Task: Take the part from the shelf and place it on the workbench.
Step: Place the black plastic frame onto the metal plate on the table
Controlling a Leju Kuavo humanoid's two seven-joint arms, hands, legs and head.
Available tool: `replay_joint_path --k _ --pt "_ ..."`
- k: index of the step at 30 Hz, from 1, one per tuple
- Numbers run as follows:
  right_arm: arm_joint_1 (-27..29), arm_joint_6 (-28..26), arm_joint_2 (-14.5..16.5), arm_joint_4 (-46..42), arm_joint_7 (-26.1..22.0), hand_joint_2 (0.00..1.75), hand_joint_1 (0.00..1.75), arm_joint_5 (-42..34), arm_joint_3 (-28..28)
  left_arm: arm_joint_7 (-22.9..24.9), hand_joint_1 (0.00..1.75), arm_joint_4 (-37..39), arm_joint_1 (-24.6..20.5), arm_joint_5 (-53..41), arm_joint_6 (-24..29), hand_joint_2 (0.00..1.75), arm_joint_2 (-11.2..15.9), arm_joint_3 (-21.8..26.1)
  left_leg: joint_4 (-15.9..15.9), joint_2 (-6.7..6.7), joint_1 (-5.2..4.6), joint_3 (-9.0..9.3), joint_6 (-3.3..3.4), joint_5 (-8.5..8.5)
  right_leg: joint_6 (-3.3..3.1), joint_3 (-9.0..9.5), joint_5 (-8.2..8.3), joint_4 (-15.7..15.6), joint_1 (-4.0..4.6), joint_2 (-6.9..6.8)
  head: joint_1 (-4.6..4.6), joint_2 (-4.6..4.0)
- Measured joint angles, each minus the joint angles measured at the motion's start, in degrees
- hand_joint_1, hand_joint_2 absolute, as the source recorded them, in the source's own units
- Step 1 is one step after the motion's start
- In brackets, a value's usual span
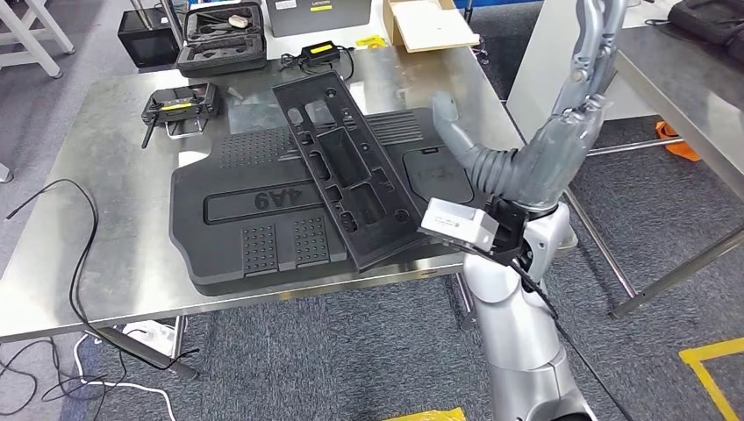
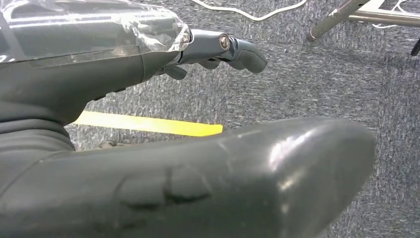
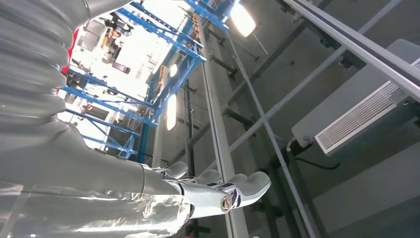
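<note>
A long black moulded part [image 1: 351,167] lies slanted on top of a large black panel marked 4A9 [image 1: 254,219] on the steel workbench [image 1: 96,175]. My right hand [image 1: 553,140] is raised beside the bench's right end, fingers [image 1: 597,44] stretched upward and thumb [image 1: 449,118] spread toward the parts, holding nothing and clear of them. In the right wrist view this hand [image 3: 213,193] points at the ceiling with straight fingers. My left hand [image 2: 124,64] hangs over grey carpet, its fingers [image 2: 237,47] extended, thumb [image 2: 223,178] apart, empty.
A black handheld controller [image 1: 180,101], an open black case [image 1: 221,37], a power adapter [image 1: 320,53] and a cardboard box [image 1: 430,22] sit at the bench's far side. A black cable [image 1: 79,254] hangs off the left. Another table [image 1: 684,79] stands to the right. Yellow floor tape [image 1: 711,360] marks the carpet.
</note>
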Motion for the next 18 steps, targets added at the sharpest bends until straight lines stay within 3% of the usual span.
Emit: replay_joint_path --k 2,6,8,10,12,13,16,18 --pt "-0.02 -0.01 0.02 0.00 -0.04 1.75 0.00 0.01 0.00 0.02 0.00 0.00 -0.05 -0.01 0.11 0.00 0.00 0.00 -5.73 -0.04 -0.15 2.19 0.39 2.10 0.34 -0.17 0.02 0.20 0.17 0.08 -0.06 0.00" --pt "-0.03 -0.02 0.03 0.00 -0.04 1.75 0.00 -0.02 0.00 0.08 0.00 0.00 -0.03 0.00 0.21 0.00 0.00 0.00 -6.89 0.01 -0.25 2.16 1.60 2.72 1.32 -0.43 -0.20 0.50 0.17 0.11 -0.04 0.00" --pt "-0.03 -0.02 0.02 0.00 -0.04 1.75 0.00 -0.08 0.00 0.09 0.00 0.00 -0.15 -0.01 0.23 0.00 -0.01 0.00 -7.24 0.22 -0.09 1.95 2.39 3.22 1.78 -1.84 -3.02 4.17 0.06 0.10 0.34 0.00" --pt "0.08 -0.02 0.02 0.00 -0.03 1.75 0.00 -0.16 0.00 0.09 0.00 0.00 -0.17 -0.02 0.23 0.00 -0.02 0.00 -7.24 0.37 -0.21 1.54 2.79 3.52 2.11 -4.75 -7.16 11.59 0.05 0.09 0.82 0.00" --pt "0.31 -0.02 0.02 0.00 0.00 1.75 0.00 -0.32 0.00 0.09 0.00 0.00 -0.09 -0.01 0.23 0.00 -0.02 0.00 -7.19 0.46 -0.37 1.21 2.90 3.73 2.17 -6.21 -8.64 16.09 0.06 0.09 0.99 0.00" --pt "0.38 -0.02 0.02 0.00 0.01 1.75 0.00 -0.40 0.00 0.09 0.00 0.00 -0.06 -0.01 0.23 0.00 -0.02 0.00 -7.15 0.47 -0.43 1.12 2.89 3.81 2.04 -5.35 -7.74 15.08 0.08 0.09 1.04 0.00" --pt "0.37 -0.02 0.00 0.00 0.00 1.75 0.00 -0.57 0.00 0.09 0.00 0.01 -0.09 -0.01 0.23 0.00 -0.07 0.00 -6.89 0.45 -0.61 0.98 2.69 3.93 1.13 0.97 -2.93 3.51 0.41 0.09 1.13 0.00" --pt "0.35 -0.02 -0.01 0.00 0.01 1.75 0.00 -0.64 0.00 0.09 0.00 0.02 -0.12 -0.02 0.24 0.00 -0.13 0.00 -6.74 0.44 -0.64 0.65 2.15 4.15 0.69 2.61 -2.06 -0.40 0.81 0.16 1.07 0.00"
